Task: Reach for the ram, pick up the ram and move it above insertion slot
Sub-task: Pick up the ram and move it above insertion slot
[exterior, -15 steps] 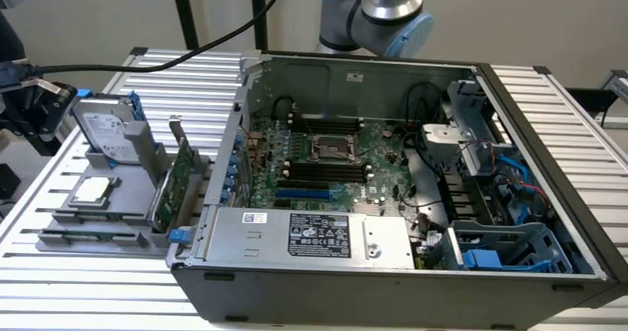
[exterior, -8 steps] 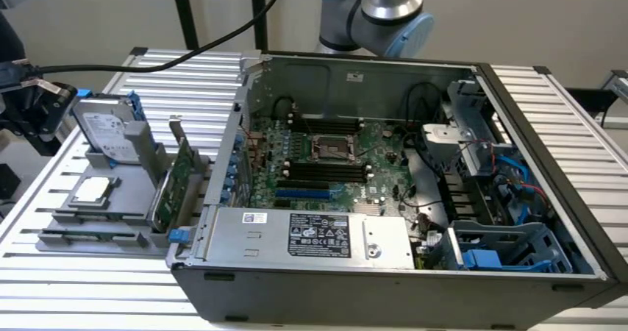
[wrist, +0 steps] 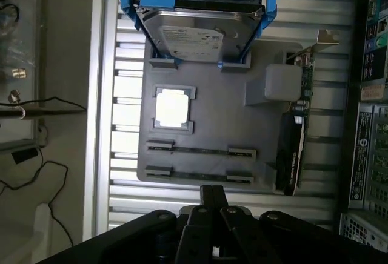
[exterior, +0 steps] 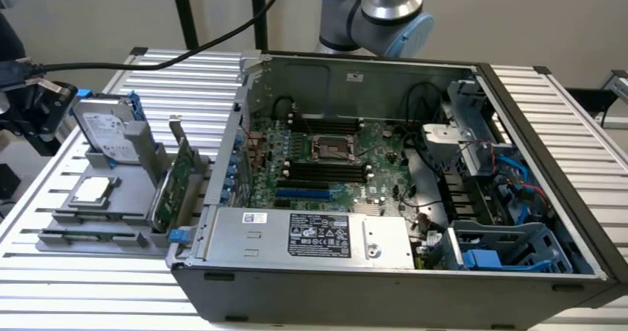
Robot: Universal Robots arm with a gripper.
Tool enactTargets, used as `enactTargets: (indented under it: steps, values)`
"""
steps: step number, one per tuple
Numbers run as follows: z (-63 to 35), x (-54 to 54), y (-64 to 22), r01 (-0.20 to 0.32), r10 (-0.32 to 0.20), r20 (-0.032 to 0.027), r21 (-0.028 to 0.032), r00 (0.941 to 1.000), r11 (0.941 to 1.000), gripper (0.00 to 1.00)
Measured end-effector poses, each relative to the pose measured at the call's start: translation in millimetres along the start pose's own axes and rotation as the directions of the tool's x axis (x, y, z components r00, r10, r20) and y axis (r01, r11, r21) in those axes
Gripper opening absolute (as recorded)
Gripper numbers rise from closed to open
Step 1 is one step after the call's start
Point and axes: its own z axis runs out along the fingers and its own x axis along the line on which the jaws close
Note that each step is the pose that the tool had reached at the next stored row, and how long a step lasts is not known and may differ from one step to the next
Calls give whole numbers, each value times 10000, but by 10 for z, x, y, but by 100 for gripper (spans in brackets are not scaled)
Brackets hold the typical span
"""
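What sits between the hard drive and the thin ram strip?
A square silver chip lies between the hard drive and the ram, in the exterior view.

Honestly, nothing here is readable. The black sticker (exterior: 319,235) on the power supply (exterior: 235,237) has tiny white print, and the white label (wrist: 191,37) on the hard drive (wrist: 239,25) beyond the jaws is illegible too.

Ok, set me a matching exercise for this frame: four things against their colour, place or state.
Things:
1 hard drive
2 processor
3 expansion card
4 gripper

States:
a shut, holding nothing
b silver, in a blue frame
c green, standing next to the case
d flat in a square recess

Pairs: 1-b; 2-d; 3-c; 4-a
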Motion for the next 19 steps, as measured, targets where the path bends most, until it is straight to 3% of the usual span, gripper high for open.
enactTargets:
  steps: [5,10,15,19]
  values:
    - [2,0,0,914,-914,-34,12,9958,9958,11]
    - [4,-1,0,1803,-1803,-66,20,9836,9836,11]
    - [6,-1,0,2690,-2689,-102,26,9631,9631,11]
    - [8,-1,-1,3391,-3390,-131,28,9407,9408,11]
